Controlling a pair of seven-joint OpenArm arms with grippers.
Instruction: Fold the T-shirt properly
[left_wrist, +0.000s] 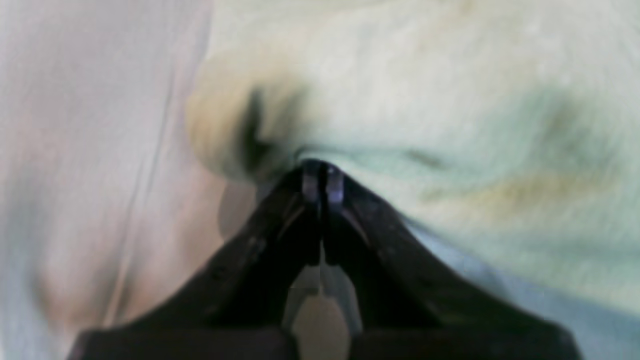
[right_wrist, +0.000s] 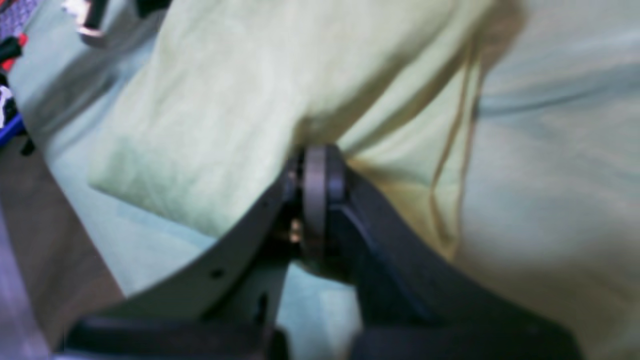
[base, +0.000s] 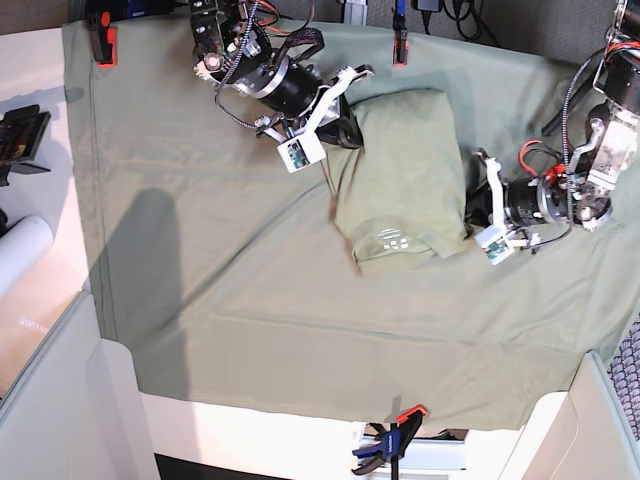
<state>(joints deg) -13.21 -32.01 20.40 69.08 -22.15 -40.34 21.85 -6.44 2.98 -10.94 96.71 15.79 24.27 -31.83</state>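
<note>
Sage-green cloth (base: 230, 290) covers the desk (base: 250, 420), and on it, toward the far middle, lies the T-shirt (base: 405, 170), the same pale green, folded into a narrow upright bundle with a small white label (base: 392, 238) showing near its front edge. Both arms reach in from either side of it. The left tool (left_wrist: 320, 175) is seen close up from its wrist camera: its two dark jaws are pressed fully together with no gap, and a ridge of shirt fabric is bunched right at their tips, so it is pinching the T-shirt. In the overhead view this tool (base: 478, 205) meets the shirt's right edge, near the lower corner. The right tool (right_wrist: 320, 165) is likewise closed tight in its own wrist view, its tips buried in a crease of the T-shirt (right_wrist: 240, 100), with a stitched hem (right_wrist: 450, 150) running just beside it and the cloth (right_wrist: 560, 150) lying flat beyond. From above, the right tool (base: 342, 130) grips the shirt's upper left corner. An orange clamp (base: 103, 40) pins the cloth at the far left, and a blue and orange clamp (base: 390, 440) holds it at the front edge. No containers are in view.
</note>
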